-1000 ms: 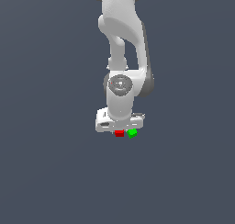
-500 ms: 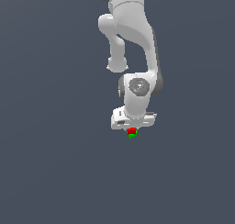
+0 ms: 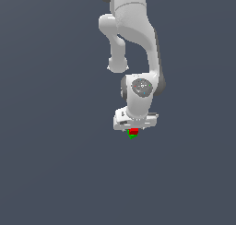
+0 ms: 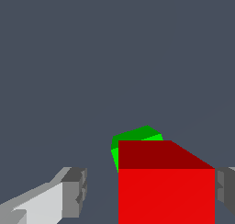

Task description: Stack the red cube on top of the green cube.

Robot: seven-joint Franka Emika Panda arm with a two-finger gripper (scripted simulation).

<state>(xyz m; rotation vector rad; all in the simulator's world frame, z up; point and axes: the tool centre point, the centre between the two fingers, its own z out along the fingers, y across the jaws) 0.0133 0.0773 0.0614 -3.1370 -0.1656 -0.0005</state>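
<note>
Under the arm, the hand [image 3: 134, 131] sat low, fingers spread wider than the red cube [image 4: 166, 191] between them, which looked set on the green cube [image 4: 135, 138], though slightly offset, so little seemed left but backing away.
</note>
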